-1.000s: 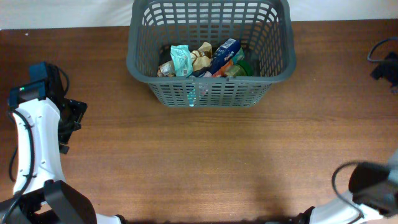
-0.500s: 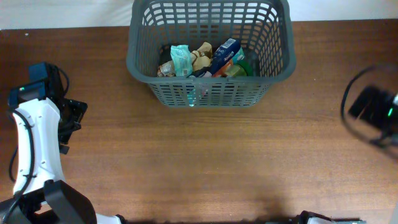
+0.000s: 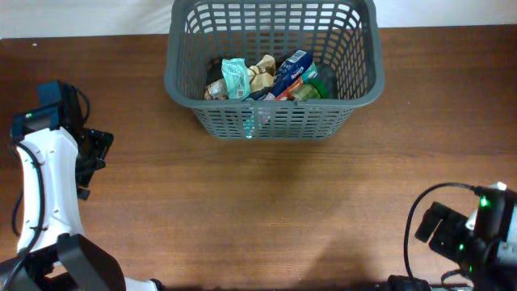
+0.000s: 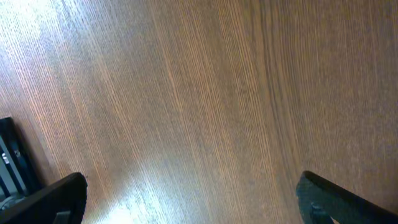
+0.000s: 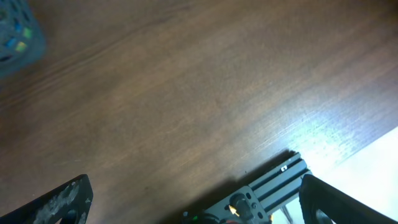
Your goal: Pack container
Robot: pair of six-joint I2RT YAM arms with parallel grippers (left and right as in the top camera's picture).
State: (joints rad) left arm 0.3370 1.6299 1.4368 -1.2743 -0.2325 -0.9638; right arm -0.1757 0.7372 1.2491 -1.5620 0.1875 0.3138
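Merely illegible packets [image 3: 279, 74] inside container [image 3: 273, 121]

Brown wood-grain table [image 3: 258, 202]; black slotted rail [image 5: 264, 186] at its edge; white backdrop [image 3: 81, 16] behind.

Dark grey slotted container [image 3: 273, 121] stands upright at table's far edge, holding packets.

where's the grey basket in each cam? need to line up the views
Overhead: container at top centre, against the far edge of the table.
Left wrist: not in it, only bare wood and a black slotted rail.
Right wrist: a blurred grey corner of it at the top-left edge.
Shared landmark: the brown wood-grain table, seen in all three views.
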